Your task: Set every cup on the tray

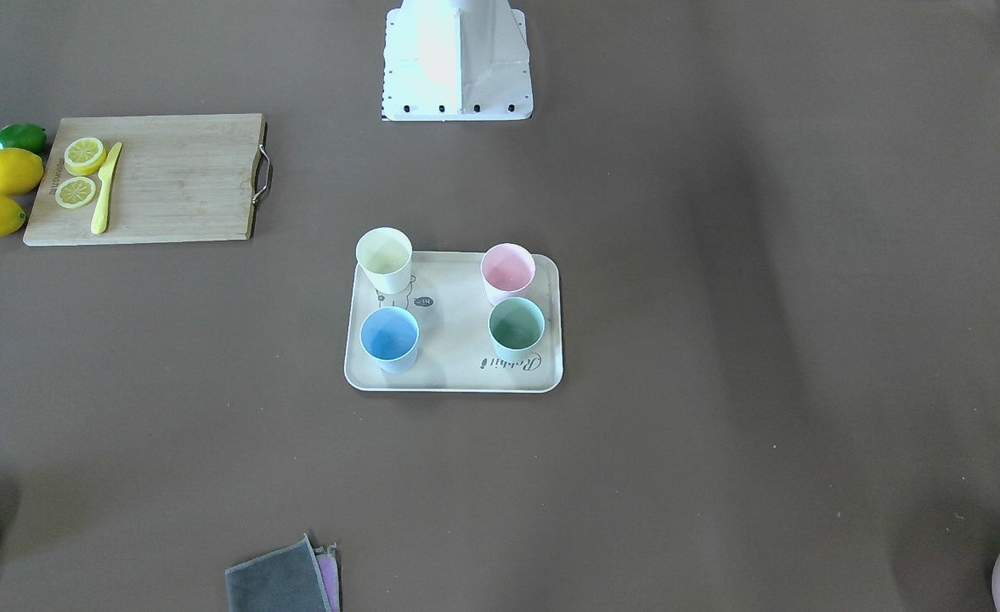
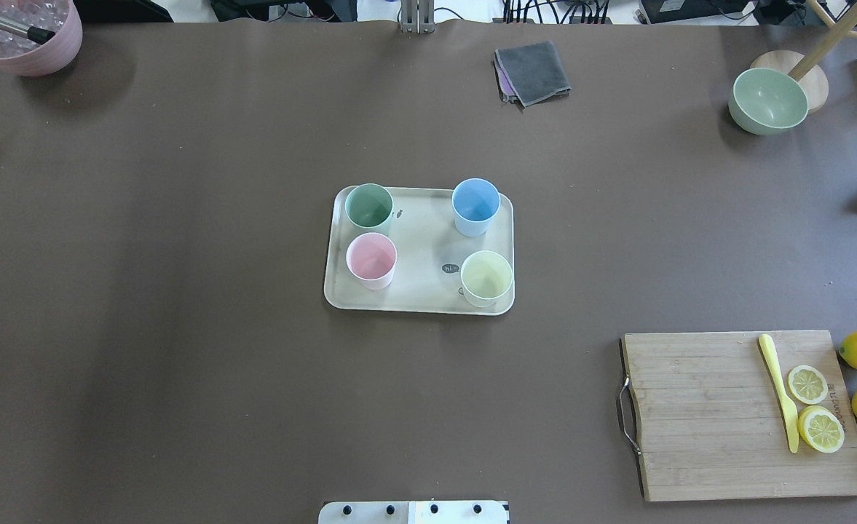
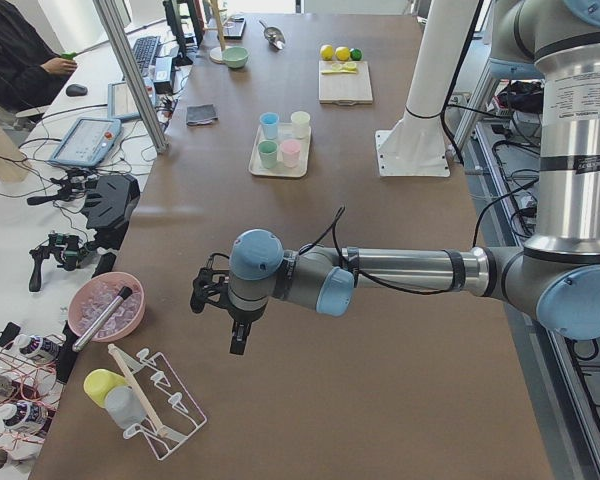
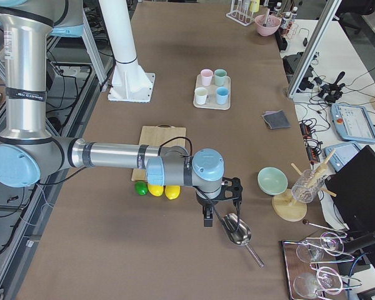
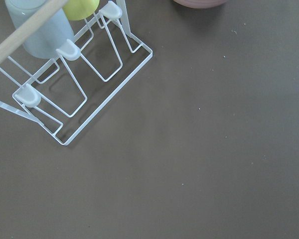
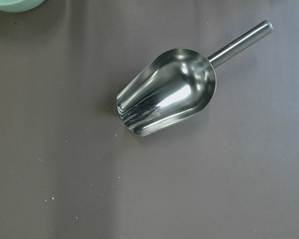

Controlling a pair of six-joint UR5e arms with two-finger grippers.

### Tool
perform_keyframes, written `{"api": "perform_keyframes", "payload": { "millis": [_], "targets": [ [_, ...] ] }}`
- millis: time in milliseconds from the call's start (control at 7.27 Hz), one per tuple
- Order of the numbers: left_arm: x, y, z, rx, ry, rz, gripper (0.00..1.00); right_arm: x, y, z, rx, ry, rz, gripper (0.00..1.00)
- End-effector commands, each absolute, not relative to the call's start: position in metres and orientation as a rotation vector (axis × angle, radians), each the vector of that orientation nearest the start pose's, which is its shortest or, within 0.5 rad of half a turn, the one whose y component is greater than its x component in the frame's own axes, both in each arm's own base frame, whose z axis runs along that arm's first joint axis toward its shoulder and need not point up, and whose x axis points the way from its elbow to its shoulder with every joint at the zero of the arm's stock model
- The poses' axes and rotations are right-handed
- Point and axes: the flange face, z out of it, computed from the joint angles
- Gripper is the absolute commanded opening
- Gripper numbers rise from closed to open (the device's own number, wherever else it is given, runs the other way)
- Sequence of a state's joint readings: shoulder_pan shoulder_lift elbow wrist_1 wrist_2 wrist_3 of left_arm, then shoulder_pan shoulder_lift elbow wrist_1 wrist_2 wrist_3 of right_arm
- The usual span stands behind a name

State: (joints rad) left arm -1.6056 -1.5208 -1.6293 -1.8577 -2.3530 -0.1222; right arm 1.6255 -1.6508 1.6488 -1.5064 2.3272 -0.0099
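Note:
The cream tray [image 2: 421, 251] lies at the table's middle, also in the front-facing view [image 1: 453, 340]. All four cups stand upright on it: pale yellow [image 2: 486, 278], pink [image 2: 371, 260], light blue [image 2: 475, 206] and mint green [image 2: 369, 207]. My left gripper [image 3: 237, 340] shows only in the exterior left view, hanging over the table's left end far from the tray. My right gripper [image 4: 207, 220] shows only in the exterior right view, over the right end. Both are open.
A wooden cutting board [image 2: 705, 415] with lemon slices and a yellow knife lies front right, lemons beside it. A pale green bowl [image 2: 768, 100], a grey cloth [image 2: 532, 71] and a pink container [image 2: 24, 36] sit at the far edge. A metal scoop [image 6: 167, 92] lies under the right wrist, a wire rack [image 5: 74, 84] under the left.

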Motion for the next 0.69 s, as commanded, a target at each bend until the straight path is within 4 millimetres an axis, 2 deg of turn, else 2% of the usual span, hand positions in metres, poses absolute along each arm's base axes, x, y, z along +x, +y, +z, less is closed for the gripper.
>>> {"api": "perform_keyframes", "payload": {
  "millis": [0, 550],
  "targets": [
    [-0.0804, -0.4855, 0.6212, 0.248, 0.786, -0.033, 0.98, 0.0902, -0.4605, 0.6511, 0.086, -0.748, 0.023, 1.0],
    [-0.08, -0.4904, 0.6185, 0.252, 0.784, -0.032, 0.98, 0.091, -0.459, 0.6518, 0.084, -0.746, 0.026, 1.0]
  ]
}}
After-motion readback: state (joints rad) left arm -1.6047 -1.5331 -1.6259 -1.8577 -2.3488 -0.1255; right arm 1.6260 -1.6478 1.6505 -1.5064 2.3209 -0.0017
